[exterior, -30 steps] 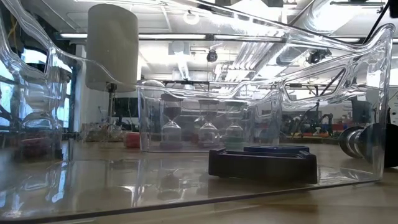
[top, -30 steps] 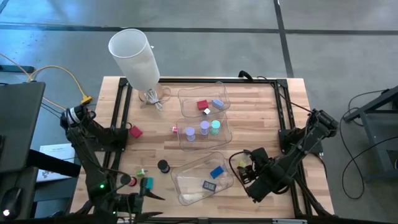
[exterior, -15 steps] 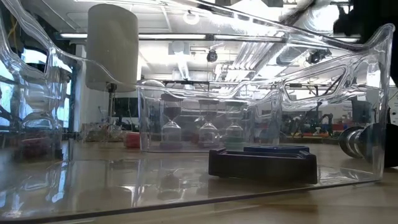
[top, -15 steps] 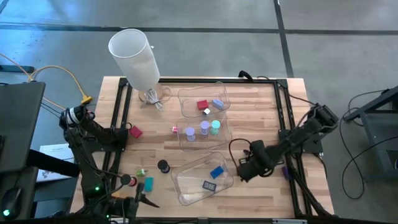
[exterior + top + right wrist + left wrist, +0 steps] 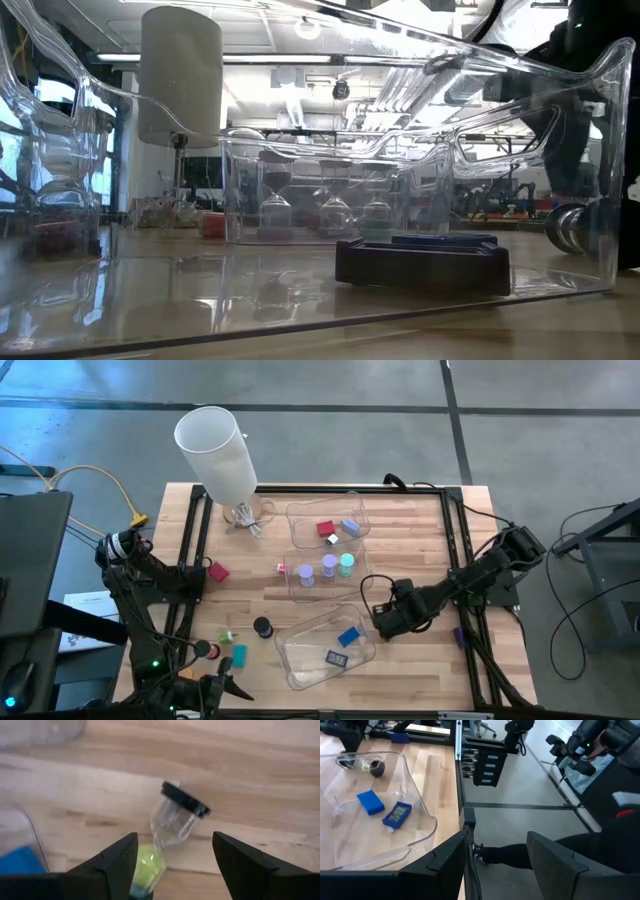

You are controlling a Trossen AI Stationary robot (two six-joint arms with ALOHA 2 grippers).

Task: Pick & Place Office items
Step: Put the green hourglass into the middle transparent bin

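A small hourglass (image 5: 172,827) with black caps and green sand lies on its side on the wood, just right of the near clear tray (image 5: 300,660). My right gripper (image 5: 385,617) hovers over it, open, one finger on each side (image 5: 173,842); I cannot tell whether they touch it. That tray holds a blue block (image 5: 348,637) and a dark rectangle (image 5: 336,658). The middle tray (image 5: 365,575) holds lilac and teal cylinders. My left gripper (image 5: 225,690) waits open at the table's near edge (image 5: 497,835).
A red block (image 5: 218,571), a pink piece (image 5: 282,567), a black cylinder (image 5: 262,627) and a teal piece (image 5: 238,655) lie loose on the table's left half. The far tray (image 5: 300,515) holds red and blue blocks. A tall white lamp shade (image 5: 215,450) stands far left.
My right gripper has moved from the near right part of the table toward the far edge and left, up to the near tray's right end, over the hourglass. My left gripper has drawn back a little toward the near edge.
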